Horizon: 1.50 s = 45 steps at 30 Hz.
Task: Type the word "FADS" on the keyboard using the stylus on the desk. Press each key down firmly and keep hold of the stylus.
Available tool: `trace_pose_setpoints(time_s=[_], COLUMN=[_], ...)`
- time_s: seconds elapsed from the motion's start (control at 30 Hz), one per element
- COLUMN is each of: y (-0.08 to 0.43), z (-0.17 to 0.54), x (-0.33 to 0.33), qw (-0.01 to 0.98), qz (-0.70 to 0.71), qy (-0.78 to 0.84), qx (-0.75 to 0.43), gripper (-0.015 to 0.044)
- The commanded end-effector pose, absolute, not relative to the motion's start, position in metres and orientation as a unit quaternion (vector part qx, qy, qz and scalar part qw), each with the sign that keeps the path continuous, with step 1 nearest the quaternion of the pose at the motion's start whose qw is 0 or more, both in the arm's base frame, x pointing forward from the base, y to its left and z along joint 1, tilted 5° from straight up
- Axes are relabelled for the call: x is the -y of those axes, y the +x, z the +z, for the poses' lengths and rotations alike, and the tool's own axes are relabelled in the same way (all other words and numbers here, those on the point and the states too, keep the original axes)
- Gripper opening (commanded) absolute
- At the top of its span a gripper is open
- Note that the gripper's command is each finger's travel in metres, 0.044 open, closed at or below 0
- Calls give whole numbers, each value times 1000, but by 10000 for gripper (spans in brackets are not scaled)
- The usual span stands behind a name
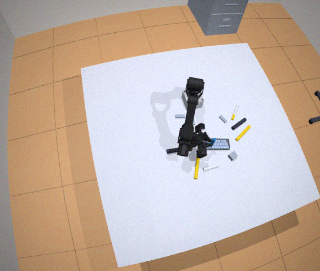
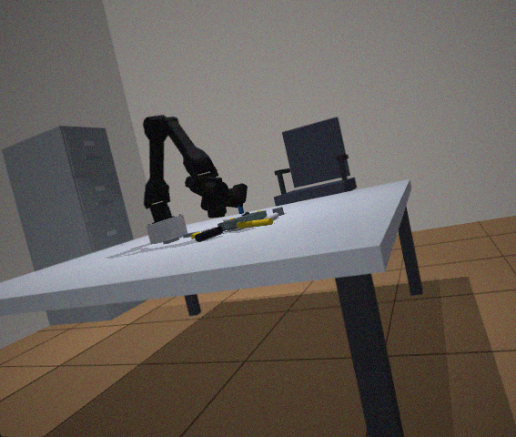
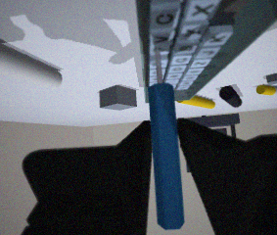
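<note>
Currently blue stylus [image 1: 213, 141] [image 2: 240, 209] [image 3: 165, 152] gripped in gripper [image 1: 209, 141] [image 2: 239, 206] [image 3: 163, 125], tip at keyboard [image 1: 222, 144] [image 2: 244, 219] [image 3: 211, 64], right of frame centre from above; typed letters can't be told, "FADS" likely unfinished.

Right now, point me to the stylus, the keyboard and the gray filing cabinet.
stylus [image 1: 213, 141] [image 2: 240, 209] [image 3: 165, 152]: top, exterior, wrist; blue handle
keyboard [image 1: 222, 144] [image 2: 248, 218] [image 3: 199, 35]: top, exterior, wrist; keys, side edge, keys
gray filing cabinet [image 1: 224, 21] [image 2: 45, 198]: top, exterior; drawer front, side panel

Blue stylus [image 1: 213, 141] above keyboard [image 1: 222, 144].
</note>
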<state>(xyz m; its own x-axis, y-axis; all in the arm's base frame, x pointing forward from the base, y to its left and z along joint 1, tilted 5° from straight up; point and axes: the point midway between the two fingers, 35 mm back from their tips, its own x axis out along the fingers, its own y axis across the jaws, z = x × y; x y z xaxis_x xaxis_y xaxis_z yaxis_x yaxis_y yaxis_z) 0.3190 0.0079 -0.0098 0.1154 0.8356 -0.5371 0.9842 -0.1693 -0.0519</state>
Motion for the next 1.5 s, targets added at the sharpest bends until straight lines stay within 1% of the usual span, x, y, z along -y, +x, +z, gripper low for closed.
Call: trace_pose_setpoints(time_s=[0.0, 0.23, 0.53, 0.67, 0.87, 0.93, 1.47], y=[319, 319, 321, 321, 321, 321, 325], z=[-10, -9, 27, 24, 24, 24, 24], x=[-8, -8, -9, -9, -9, -12, -91], qw=[162, 162, 162, 164, 164, 165, 164], qz=[-229, -229, -229, -228, -228, -229, -232], qy=[729, 729, 729, 728, 728, 728, 729], qx=[-625, -625, -625, -625, -625, -625, -624], gripper=[81, 81, 81, 85, 45, 0, 0])
